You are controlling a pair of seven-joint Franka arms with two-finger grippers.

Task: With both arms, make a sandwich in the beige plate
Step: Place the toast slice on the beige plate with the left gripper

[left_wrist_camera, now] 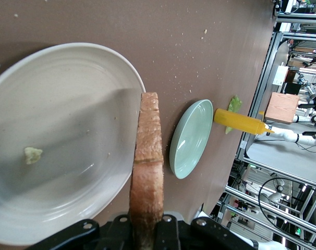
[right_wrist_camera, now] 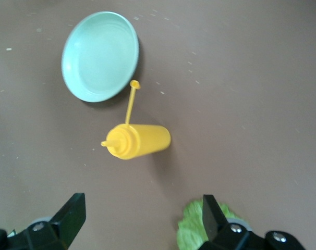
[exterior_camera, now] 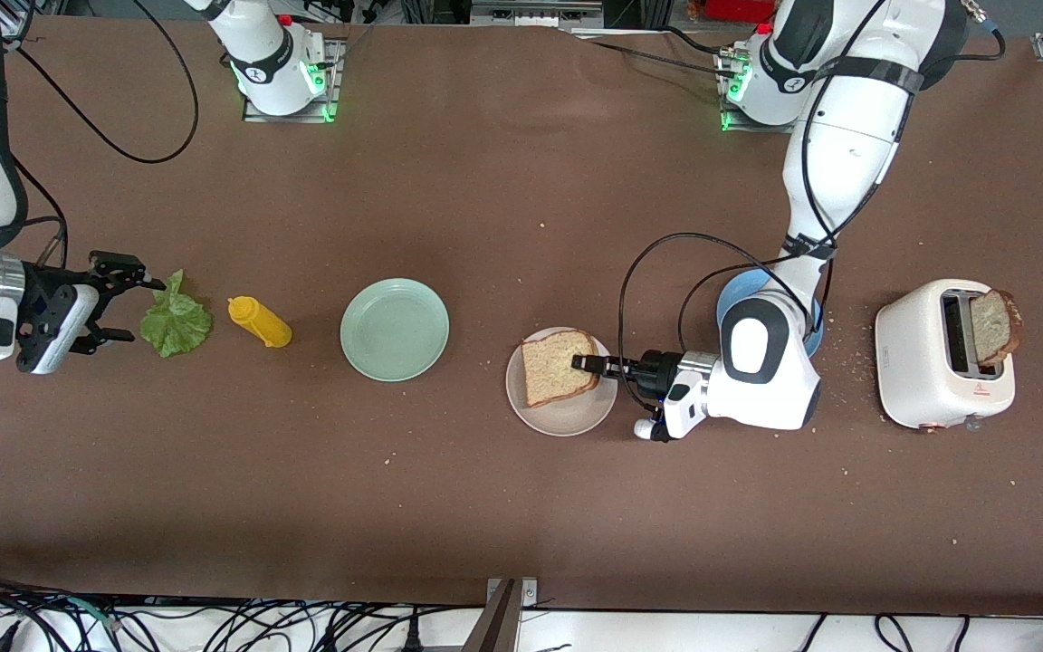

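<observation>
Front view: bread slice (exterior_camera: 558,367) over beige plate (exterior_camera: 567,418), clenched in left jaws; right jaws spread.

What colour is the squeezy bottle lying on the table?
The squeezy bottle is bright yellow all over, cap included. The right wrist view shows it best.

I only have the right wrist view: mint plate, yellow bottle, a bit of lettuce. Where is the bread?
Observer: One bread slice is over the beige plate, clamped in the left hand.
Operator: Any second slice?
Observer: Yes, a second slice stands in the white toaster toward the left arm's end of the table.
Operator: And the right hand?
Observer: The right hand is open beside the lettuce leaf, holding nothing.
</observation>
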